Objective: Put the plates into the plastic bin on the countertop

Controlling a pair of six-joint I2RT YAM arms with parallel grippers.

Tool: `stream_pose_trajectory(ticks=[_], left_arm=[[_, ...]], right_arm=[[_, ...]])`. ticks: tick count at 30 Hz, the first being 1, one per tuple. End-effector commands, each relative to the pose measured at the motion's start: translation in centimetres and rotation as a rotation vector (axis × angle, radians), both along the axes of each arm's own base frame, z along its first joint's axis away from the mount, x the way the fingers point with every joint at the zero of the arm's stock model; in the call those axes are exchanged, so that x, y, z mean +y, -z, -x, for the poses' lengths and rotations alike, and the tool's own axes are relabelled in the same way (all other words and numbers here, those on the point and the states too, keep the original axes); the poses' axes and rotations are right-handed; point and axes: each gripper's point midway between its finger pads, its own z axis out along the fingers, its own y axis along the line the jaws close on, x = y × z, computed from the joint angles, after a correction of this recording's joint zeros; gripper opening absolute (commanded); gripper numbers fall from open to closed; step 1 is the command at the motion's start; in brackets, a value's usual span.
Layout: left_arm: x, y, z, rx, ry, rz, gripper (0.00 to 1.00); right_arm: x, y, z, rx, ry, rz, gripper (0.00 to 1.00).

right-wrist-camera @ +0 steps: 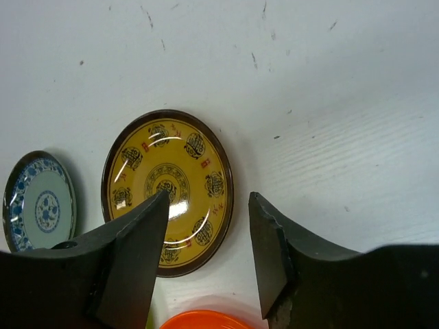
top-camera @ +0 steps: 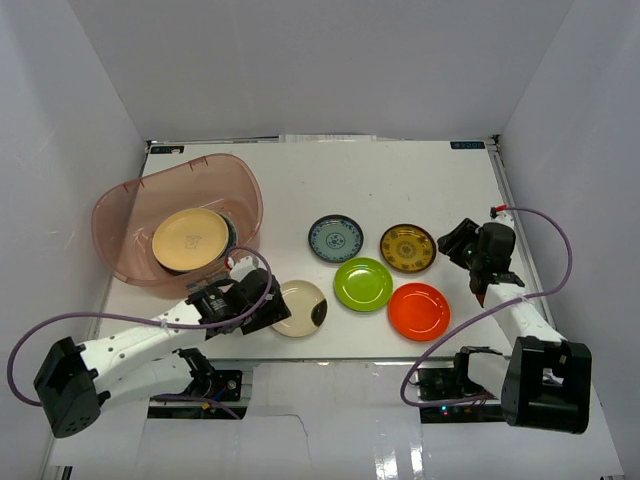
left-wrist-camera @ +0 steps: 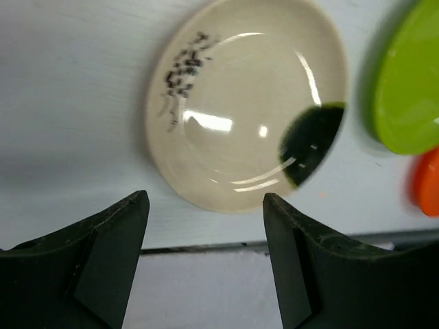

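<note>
The translucent pinkish plastic bin [top-camera: 125, 215] stands at the far left of the white countertop [top-camera: 400, 180], with a pale yellow plate [top-camera: 190, 237] on top of darker plates inside. A cream plate [top-camera: 300, 307] with a dark patch lies near the front edge; it also shows in the left wrist view [left-wrist-camera: 240, 103]. My left gripper [top-camera: 268, 312] [left-wrist-camera: 206, 205] is open and empty just beside it. A blue-patterned plate [top-camera: 335, 239], yellow patterned plate [top-camera: 408, 247] [right-wrist-camera: 168, 188], green plate [top-camera: 363, 284] and orange plate [top-camera: 418, 310] lie mid-table. My right gripper [top-camera: 453, 243] [right-wrist-camera: 209, 202] is open, above the yellow plate's right rim.
White walls enclose the table on three sides. The metal front edge [left-wrist-camera: 206, 245] runs near my left gripper. The green plate [left-wrist-camera: 408, 82] and orange plate [left-wrist-camera: 429, 181] lie to the right of the cream one. Purple cables trail from both arms.
</note>
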Motion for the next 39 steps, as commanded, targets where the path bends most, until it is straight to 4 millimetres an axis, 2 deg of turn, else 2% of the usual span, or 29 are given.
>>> stream_pose_trajectory(ticks=[1,2,4,9,12,13,15,18,21,22,24,26,27,29,31,34,37,39], left_arm=[[3.0,2.6,-1.5,-0.049,-0.215,-0.146,0.78],[3.2,3.1,-1.5,-0.049,-0.228,-0.165,0.78],[3.2,3.7,-1.9,-0.054,-0.244,-0.186,0.77],[4.0,4.8,-2.3,-0.071,-0.26,-0.249,0.74],[3.9,5.5,-2.6,-0.085,-0.263,-0.24,0.74],[3.1,5.6,-3.0,-0.103,-0.258,-0.207,0.74],[2.9,6.1,-3.1,-0.104,-0.238,-0.206,0.73],[3.1,7.2,-2.8,-0.081,-0.228,-0.247,0.69],[3.3,7.6,-2.8,-0.079,-0.231,-0.26,0.64],[3.3,7.5,-2.9,-0.083,-0.232,-0.256,0.62],[3.2,7.4,-3.1,-0.095,-0.228,-0.251,0.5],[3.1,7.1,-3.2,-0.109,-0.222,-0.249,0.41],[3.0,6.9,-3.3,-0.116,-0.221,-0.241,0.34],[2.9,6.6,-3.5,-0.124,-0.22,-0.234,0.28],[2.7,6.2,-3.5,-0.132,-0.216,-0.217,0.15],[2.2,5.3,-3.6,-0.143,-0.203,-0.187,0.0],[0.9,2.6,-4.1,-0.19,-0.175,-0.102,0.0],[-0.1,0.2,-4.6,-0.232,-0.15,-0.045,0.0]], right_arm=[[1.3,0.6,-0.5,-0.013,-0.06,-0.088,0.57],[0.8,1.9,-0.3,0.019,-0.039,-0.099,0.58],[0.9,3.3,-0.3,0.044,-0.036,-0.136,0.58],[1.6,5.2,-0.8,0.086,-0.057,-0.194,0.58],[2.3,5.9,-1.3,0.093,-0.067,-0.245,0.5],[2.7,6.3,-1.5,0.101,-0.074,-0.277,0.47],[2.9,6.7,-1.5,0.107,-0.073,-0.297,0.44],[3.1,7.4,-1.7,0.12,-0.064,-0.322,0.33],[3.2,7.2,-1.9,0.105,-0.063,-0.346,0.15],[3.2,6.5,-2.0,0.086,-0.063,-0.346,0.09],[2.6,5.6,-2.2,0.055,-0.031,-0.333,0.08],[2.1,3.7,-2.3,-0.009,-0.011,-0.32,0.08],[1.7,2.3,-2.3,-0.044,0.001,-0.307,0.08],[1.3,0.6,-2.5,-0.085,0.009,-0.293,0.08],[1.3,-2.4,-2.8,-0.153,-0.002,-0.284,0.08],[1.9,-6.2,-2.8,-0.231,-0.06,-0.294,0.08],[3.1,-11.8,-3.1,-0.338,-0.152,-0.31,0.08],[4.1,-13.9,-2.6,-0.374,-0.221,-0.319,0.08]])
